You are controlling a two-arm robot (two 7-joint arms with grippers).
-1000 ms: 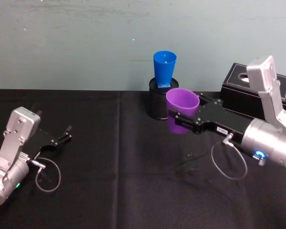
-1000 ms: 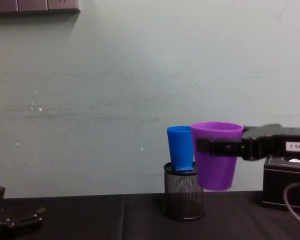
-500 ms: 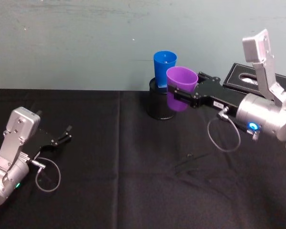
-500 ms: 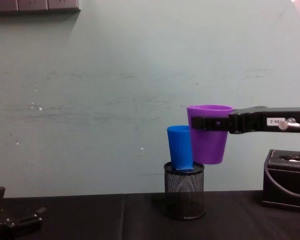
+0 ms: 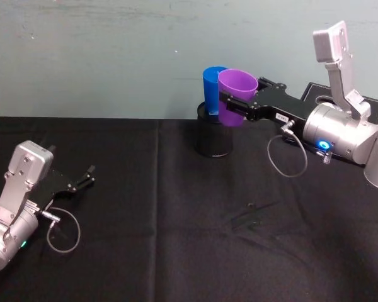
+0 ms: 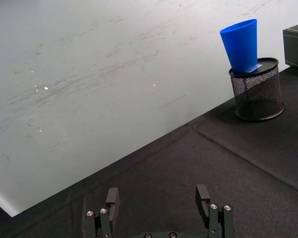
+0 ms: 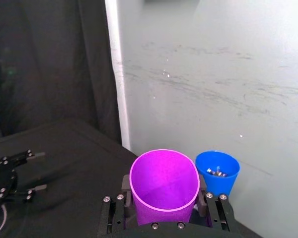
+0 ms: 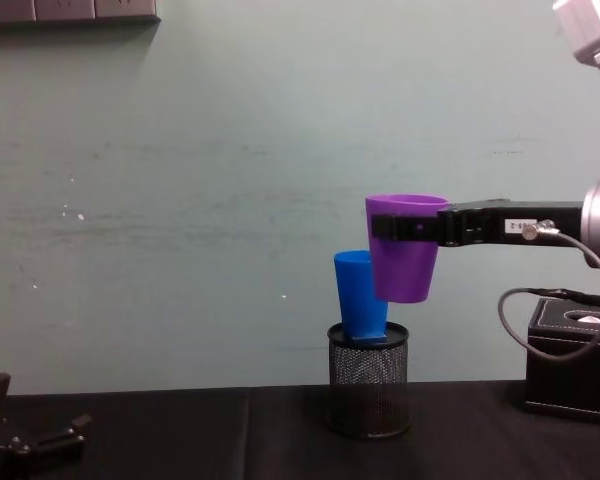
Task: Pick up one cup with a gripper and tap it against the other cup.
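Note:
The purple cup (image 5: 237, 95) hangs upright in the air with my right gripper (image 5: 232, 104) shut on it just under the rim. Its side is right against the blue cup (image 5: 210, 87); I cannot tell whether they touch. The blue cup stands tilted on top of an upturned black mesh pen holder (image 5: 213, 142) at the back of the table. From the chest, the purple cup (image 8: 404, 255) overlaps the blue cup (image 8: 356, 300) and sits higher than it. The right wrist view shows the purple cup (image 7: 164, 183) between the fingers (image 7: 113, 210), blue cup (image 7: 217, 173) beside it. My left gripper (image 5: 88, 175) lies open at the left.
A black box (image 5: 315, 95) stands at the back right, behind my right arm. The pen holder (image 8: 368, 395) rises from the black cloth (image 5: 176, 220) close to the pale wall. A loose cable loops under the right wrist.
My right gripper has raised the purple cup and carried it back and to the left, from in front of the pen holder to beside the blue cup. The left arm has not moved.

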